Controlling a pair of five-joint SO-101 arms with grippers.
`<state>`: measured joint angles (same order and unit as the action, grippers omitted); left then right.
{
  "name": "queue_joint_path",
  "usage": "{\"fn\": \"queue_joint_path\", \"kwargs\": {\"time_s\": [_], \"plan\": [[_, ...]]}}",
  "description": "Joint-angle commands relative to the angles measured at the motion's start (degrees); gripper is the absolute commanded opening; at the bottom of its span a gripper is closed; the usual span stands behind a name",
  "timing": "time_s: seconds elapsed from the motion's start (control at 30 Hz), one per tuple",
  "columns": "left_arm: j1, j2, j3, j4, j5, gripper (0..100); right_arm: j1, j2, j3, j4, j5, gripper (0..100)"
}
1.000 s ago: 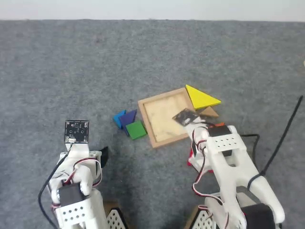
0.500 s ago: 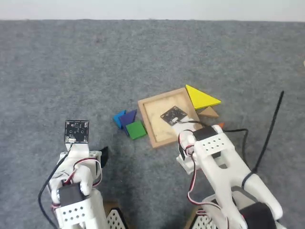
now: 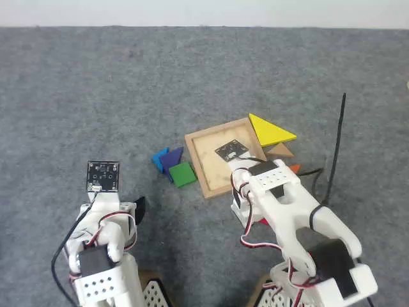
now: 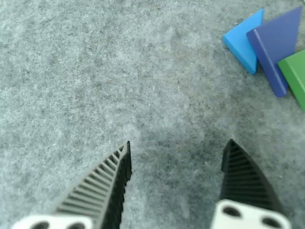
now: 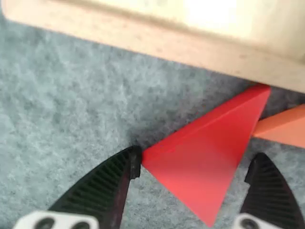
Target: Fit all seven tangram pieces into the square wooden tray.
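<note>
Tray: the square wooden tray [image 3: 197, 165] lies on the grey carpet [image 3: 96, 83], turned a little askew.
Tray contents: the floor is bare wood wherever it shows. The part towards its 5 o'clock corner is hidden behind the right arm [image 3: 287, 204].
Yellow triangle [image 3: 271, 131]: lies outside the tray at its 1 o'clock corner, with one tip touching the rim there.
Tan piece [image 3: 280, 151]: on the carpet at 3 o'clock from the tray, just beside the rim and just below the yellow triangle.
Orange piece [image 3: 294, 168]: on the carpet at 4 o'clock from the tray, partly covered by the right arm.
Red triangle [image 5: 205, 157]: flat on the carpet just outside the tray's near wall. One side meets the orange piece.
Blue triangle [image 3: 158, 160], purple triangle [image 3: 172, 157], green square [image 3: 183, 174]: bunched together on the carpet at 9 o'clock from the tray, and the green one is nearest the rim.
Right gripper [image 5: 198, 157]: the jaws are spread wide and straddle the red triangle. One tip is at its corner, the other is just beside its far edge, and nothing is clamped.
Left gripper [image 4: 178, 145]: the jaws are spread wide over bare carpet, well apart from the blue, purple and green cluster.
</note>
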<state>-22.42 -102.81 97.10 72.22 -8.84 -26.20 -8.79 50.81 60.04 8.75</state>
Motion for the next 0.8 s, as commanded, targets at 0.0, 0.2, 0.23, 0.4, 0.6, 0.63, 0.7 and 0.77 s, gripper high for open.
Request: {"fn": "queue_joint_path", "kwargs": {"time_s": [0.0,0.2,0.23,0.4,0.6,0.63,0.7,0.77], "plan": [[0.0,-1.2,-0.7,0.2,0.3,30,-0.1,0.0,-2.9,-2.7,-2.5,34.0],[0.0,-1.2,-0.7,0.2,0.3,30,-0.1,0.7,-2.7,-4.3,-11.0,34.0],[0.0,-1.2,-0.7,0.2,0.3,30,-0.1,0.7,-2.6,-4.7,-13.1,34.0],[0.0,-1.2,-0.7,0.2,0.3,30,-0.4,0.7,-2.6,-5.1,-21.2,34.0],[0.0,-1.2,-0.7,0.2,0.3,30,-0.1,0.7,-2.5,-5.1,-20.8,34.0],[0.0,-1.2,-0.7,0.2,0.3,30,-0.3,0.7,-2.5,-5.0,-20.7,34.0],[0.0,-1.2,-0.7,0.2,0.3,30,-0.4,0.7,-2.5,-4.9,-20.7,33.9],[0.0,-1.2,-0.7,0.2,0.3,30,-0.4,0.7,-2.5,-4.9,-20.7,33.8]]}}
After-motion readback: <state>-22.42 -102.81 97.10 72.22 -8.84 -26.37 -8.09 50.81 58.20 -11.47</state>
